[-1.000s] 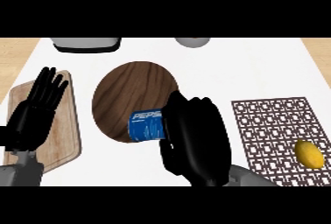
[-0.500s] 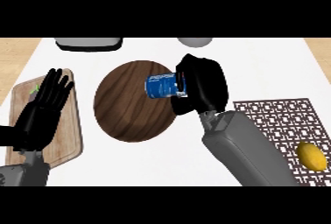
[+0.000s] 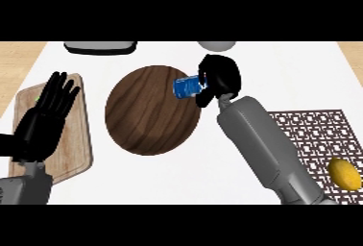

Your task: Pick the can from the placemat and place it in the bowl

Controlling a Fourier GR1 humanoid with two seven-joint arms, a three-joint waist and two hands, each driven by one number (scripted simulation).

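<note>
A blue can lies tilted in my right hand, whose fingers and thumb curl round it. The can hangs over the far right rim of the dark wooden bowl in the middle of the counter. To the right lies the brown lattice placemat, partly hidden by my right forearm. My left hand rests open, fingers up, at the left over the cutting board.
A yellow lemon lies on the placemat's near right part. A light wooden cutting board sits left of the bowl. A grey tray-like object and a grey round object stand at the far edge.
My right hand has carried the can away from me, from the bowl's near right side to its far right rim. The left hand has barely moved.
</note>
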